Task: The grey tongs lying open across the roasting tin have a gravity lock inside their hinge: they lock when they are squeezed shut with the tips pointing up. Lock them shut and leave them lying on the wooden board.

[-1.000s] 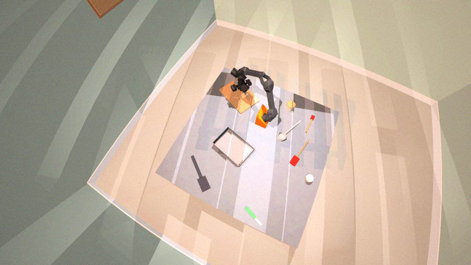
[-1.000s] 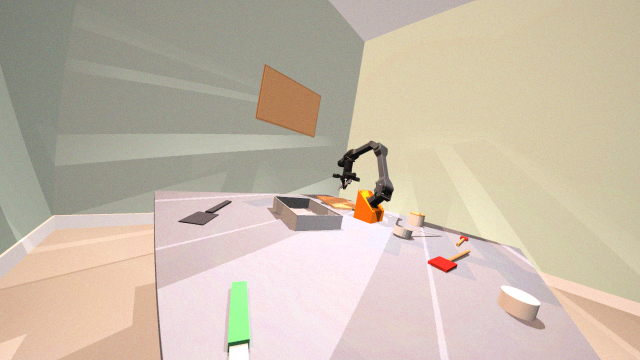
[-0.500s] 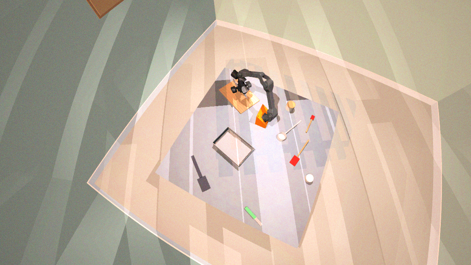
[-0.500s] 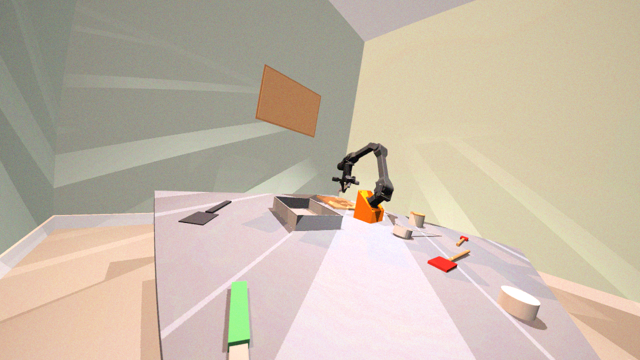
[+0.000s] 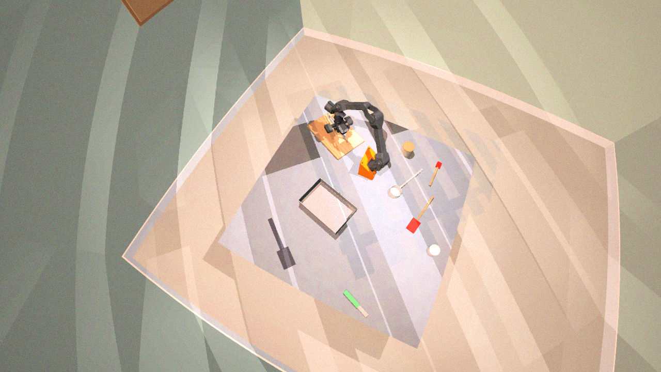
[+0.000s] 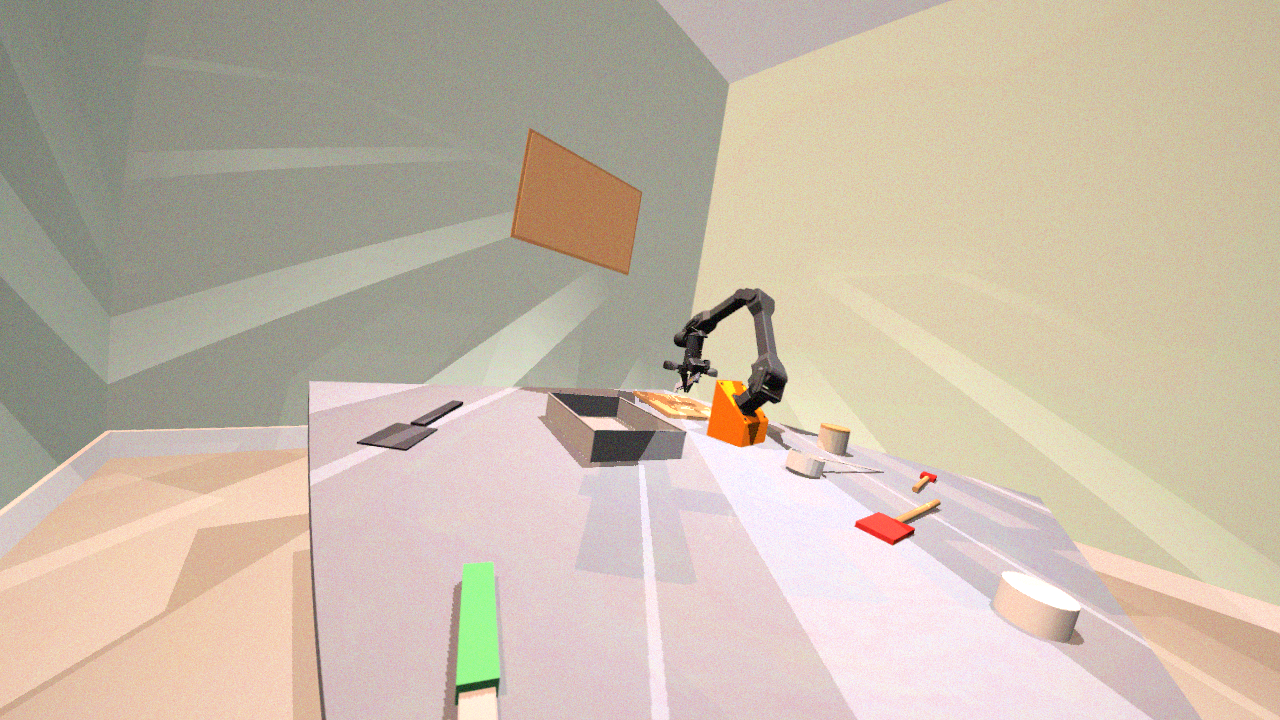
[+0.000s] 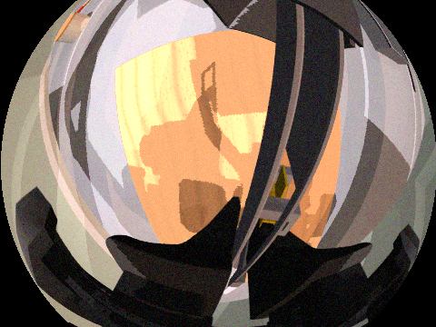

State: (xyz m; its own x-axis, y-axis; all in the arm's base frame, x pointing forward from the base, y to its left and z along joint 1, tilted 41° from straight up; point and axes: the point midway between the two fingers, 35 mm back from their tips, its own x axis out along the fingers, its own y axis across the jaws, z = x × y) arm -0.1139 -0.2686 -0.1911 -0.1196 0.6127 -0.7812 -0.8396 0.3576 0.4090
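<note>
Grey tongs [image 7: 302,91] clamped in the gripper [image 5: 342,128] [image 6: 687,386] [image 7: 242,203] above the wooden board [image 5: 339,150] [image 6: 673,405] [image 7: 182,136], inside its edges.

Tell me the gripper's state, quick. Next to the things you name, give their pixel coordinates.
Gripper [image 5: 342,129] [image 6: 687,386] [image 7: 242,203]: closed on the grey tongs [image 7: 282,205], above the wooden board [image 5: 338,151] [image 6: 684,412] [image 7: 245,59].

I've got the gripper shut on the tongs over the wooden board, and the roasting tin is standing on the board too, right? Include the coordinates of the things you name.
Not the tin: the top view shows the roasting tin [image 5: 336,234] [image 6: 637,445] standing on the table, apart from the wooden board [image 5: 338,150] [image 6: 673,407] [image 7: 168,150]. The rest holds.
</note>
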